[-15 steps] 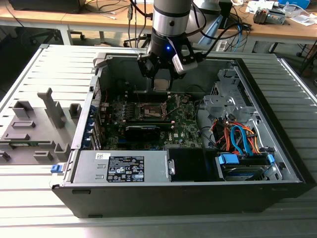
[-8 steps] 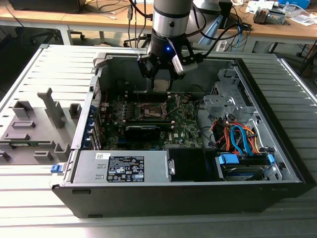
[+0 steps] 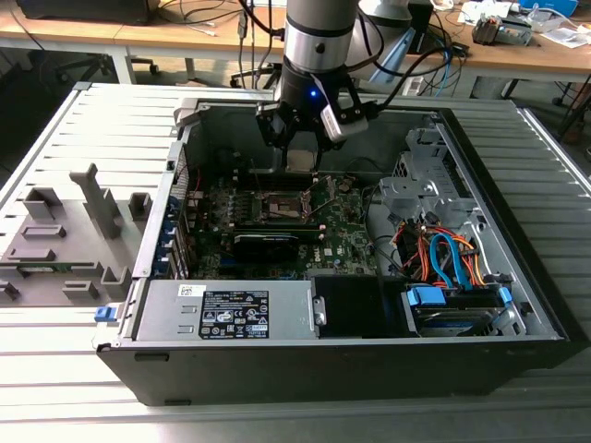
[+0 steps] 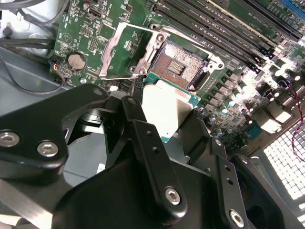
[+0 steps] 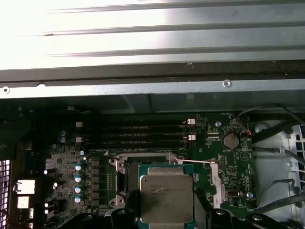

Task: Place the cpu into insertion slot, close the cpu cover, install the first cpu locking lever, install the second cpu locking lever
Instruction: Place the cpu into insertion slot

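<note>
Closest to my wrist cameras, the gripper (image 4: 164, 118) is clenched on the cpu (image 4: 167, 107). Its black fingers (image 4: 138, 126) press against two opposite edges of the chip, and the silvery-grey top faces the lens.

Just past the chip in the second wrist view lies the insertion slot (image 4: 183, 64), a dark square socket in a metal rim. Its contact field is bare and the chip is not seated in it. In the first wrist view the held chip sits in front of the socket and hides most of it. From the exterior view I see the chip hanging under the arm, above the board and apart from it.

Beside the socket the cpu cover (image 4: 125, 47) stands open, with green board showing through its square window. A round coin battery (image 4: 76, 61) sits on the motherboard (image 4: 71, 28) beyond the cover. On the socket's other side run the long black memory slots (image 4: 214, 24).

Further out, the exterior view shows the open computer case (image 3: 157, 231) lying on a ribbed grey table (image 3: 83, 138). A grey power supply (image 3: 231, 309) sits along the case's front edge. Blue and orange cables (image 3: 443, 263) lie at the exterior view's right. Grey fixture blocks (image 3: 55, 240) stand on the table at the exterior view's left. Wooden desks (image 3: 138, 37) cross the background.
</note>
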`<state>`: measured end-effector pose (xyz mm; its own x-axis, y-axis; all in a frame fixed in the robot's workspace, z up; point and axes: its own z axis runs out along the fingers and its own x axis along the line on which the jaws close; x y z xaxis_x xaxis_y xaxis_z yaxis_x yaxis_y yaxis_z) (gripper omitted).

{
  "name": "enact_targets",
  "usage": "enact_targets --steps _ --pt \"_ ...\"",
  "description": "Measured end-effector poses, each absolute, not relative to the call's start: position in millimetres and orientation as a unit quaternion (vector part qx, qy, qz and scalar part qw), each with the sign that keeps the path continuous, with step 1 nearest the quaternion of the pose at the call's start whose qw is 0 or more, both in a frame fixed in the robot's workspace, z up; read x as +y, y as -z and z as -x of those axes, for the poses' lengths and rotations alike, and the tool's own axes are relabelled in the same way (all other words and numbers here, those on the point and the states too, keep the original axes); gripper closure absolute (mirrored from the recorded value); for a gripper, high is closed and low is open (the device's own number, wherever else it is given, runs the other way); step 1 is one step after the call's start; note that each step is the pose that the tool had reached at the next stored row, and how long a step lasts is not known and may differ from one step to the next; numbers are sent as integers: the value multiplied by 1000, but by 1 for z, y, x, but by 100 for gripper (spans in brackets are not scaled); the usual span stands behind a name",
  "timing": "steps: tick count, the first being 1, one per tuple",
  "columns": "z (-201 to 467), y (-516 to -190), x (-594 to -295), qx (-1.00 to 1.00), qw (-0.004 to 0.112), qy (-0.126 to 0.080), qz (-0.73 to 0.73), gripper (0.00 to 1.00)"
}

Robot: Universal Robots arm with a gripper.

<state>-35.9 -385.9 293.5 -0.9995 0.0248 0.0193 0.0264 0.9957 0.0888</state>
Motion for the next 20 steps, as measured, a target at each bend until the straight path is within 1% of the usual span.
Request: enact_targets --steps 20 --pt "36 -289 -388 -999 9 45 13 46"
